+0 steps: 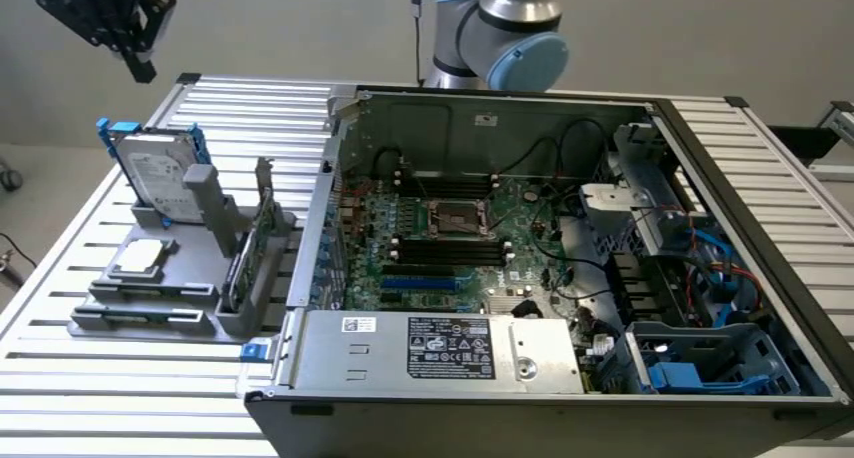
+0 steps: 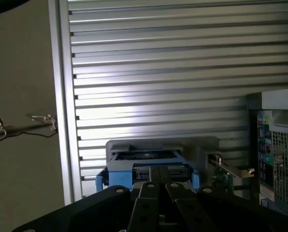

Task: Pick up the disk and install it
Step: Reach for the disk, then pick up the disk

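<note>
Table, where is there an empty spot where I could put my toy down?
The slatted table is bare in front of the grey rack, down to the near edge. It is bare too behind the disk, and in a strip at the exterior view's right of the computer case. The rack and the inside of the case are crowded.

Our slatted metal table [image 1: 80, 378]
On it we see a grey parts rack [image 1: 147, 313] just beside an open computer case [image 1: 481, 128].

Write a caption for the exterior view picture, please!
Shut gripper hangs above the blue-framed disk, upright in its grey rack beside the open computer case.
</note>
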Controlling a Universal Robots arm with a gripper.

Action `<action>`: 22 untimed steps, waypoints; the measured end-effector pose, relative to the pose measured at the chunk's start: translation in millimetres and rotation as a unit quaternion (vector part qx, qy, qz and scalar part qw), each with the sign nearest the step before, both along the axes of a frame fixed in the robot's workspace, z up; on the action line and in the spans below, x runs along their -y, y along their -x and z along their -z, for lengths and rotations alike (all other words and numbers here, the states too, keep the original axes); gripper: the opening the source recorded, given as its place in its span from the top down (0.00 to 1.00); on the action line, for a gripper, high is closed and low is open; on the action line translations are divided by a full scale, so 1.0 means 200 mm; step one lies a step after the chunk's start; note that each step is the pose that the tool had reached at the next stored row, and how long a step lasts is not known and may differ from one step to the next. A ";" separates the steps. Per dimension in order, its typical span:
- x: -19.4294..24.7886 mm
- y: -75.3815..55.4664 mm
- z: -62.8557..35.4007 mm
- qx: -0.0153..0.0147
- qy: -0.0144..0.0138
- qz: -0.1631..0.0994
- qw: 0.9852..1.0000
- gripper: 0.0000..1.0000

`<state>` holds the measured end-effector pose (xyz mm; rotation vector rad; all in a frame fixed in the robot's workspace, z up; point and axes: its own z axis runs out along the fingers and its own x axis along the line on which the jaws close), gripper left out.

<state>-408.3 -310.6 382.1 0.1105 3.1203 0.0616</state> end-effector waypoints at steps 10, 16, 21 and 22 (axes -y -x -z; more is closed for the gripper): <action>-0.003 0.14 0.011 -0.001 0.000 0.000 1.000 0.89; -0.003 0.14 0.011 -0.001 0.000 0.000 1.000 0.89; -0.002 0.14 0.010 -0.001 0.000 0.000 1.000 0.89; 0.000 0.14 0.011 -0.001 0.000 0.000 1.000 0.89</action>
